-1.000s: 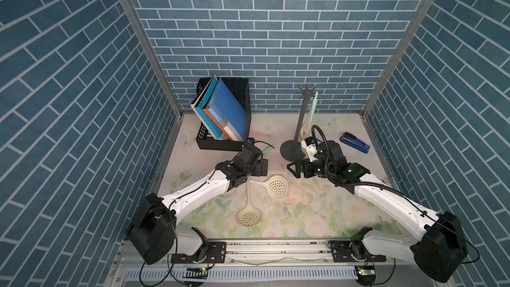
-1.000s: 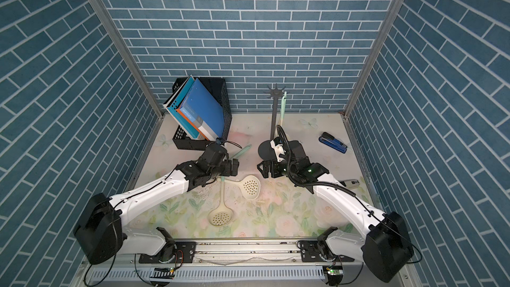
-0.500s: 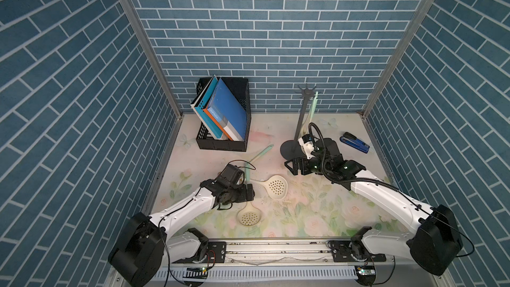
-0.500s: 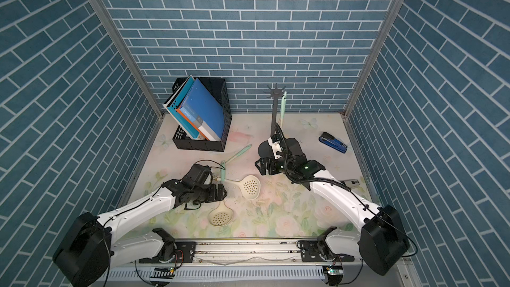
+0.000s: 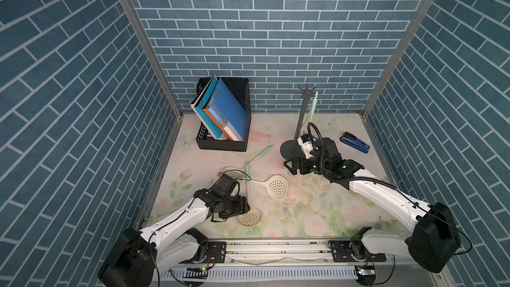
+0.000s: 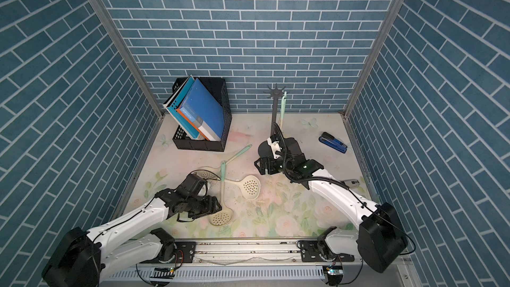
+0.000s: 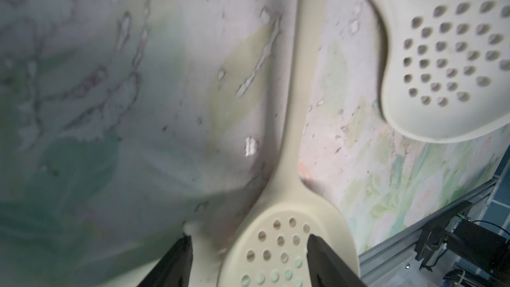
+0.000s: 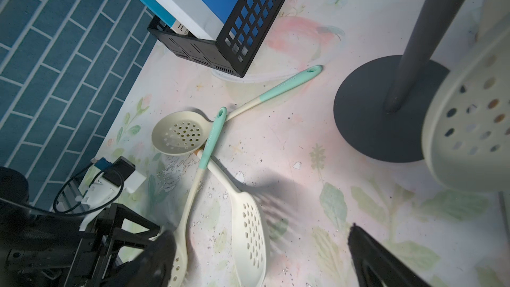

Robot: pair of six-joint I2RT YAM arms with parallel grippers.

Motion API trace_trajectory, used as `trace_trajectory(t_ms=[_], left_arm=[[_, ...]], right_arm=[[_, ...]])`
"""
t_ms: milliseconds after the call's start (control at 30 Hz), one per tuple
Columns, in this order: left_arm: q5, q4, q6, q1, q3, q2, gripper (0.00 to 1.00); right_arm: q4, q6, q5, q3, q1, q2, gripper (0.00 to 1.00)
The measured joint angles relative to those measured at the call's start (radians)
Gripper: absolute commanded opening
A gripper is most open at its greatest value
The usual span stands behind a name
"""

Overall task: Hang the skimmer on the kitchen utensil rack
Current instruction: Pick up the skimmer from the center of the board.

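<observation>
Left gripper (image 5: pixel 245 207) has drawn back from the file box (image 5: pixel 237 144) and now sits low over the bowl of the frontmost skimmer (image 5: pixel 251 220), which lies on the floral mat (image 5: pixel 317 208) well apart from the rack (image 5: pixel 300 122), to its front left. Its jaws stand apart, straddling the bowl's edge unclamped. Right gripper (image 5: pixel 289 166) hovers just before the rack's base, spread wide and empty. Blue brick walls (image 5: pixel 262 37) enclose the mat.
</observation>
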Motion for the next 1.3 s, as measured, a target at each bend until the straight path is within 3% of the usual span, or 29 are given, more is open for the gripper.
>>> trace_trajectory(t_ms=[267, 400, 667, 933, 1300], left_arm=[[0.034, 0.002, -0.045, 0.0, -0.036, -0.065, 0.38], [0.076, 0.046, -0.092, -0.001, -0.108, -0.084, 0.29], [0.095, 0.102, -0.146, -0.002, -0.142, -0.136, 0.0], [0.032, 0.196, -0.156, -0.007, -0.114, -0.122, 0.0], [0.032, 0.557, -0.166, -0.011, -0.035, 0.013, 0.0]], right_arm=[[0.022, 0.0, 0.0, 0.006, 0.0, 0.004, 0.96], [0.02, 0.0, 0.0, 0.006, 0.0, 0.004, 0.96], [0.018, 0.0, -0.003, 0.007, 0.0, 0.004, 0.96], [0.039, 0.005, -0.13, 0.011, 0.0, 0.013, 0.95], [0.29, 0.139, -0.424, 0.006, 0.001, 0.083, 0.89]])
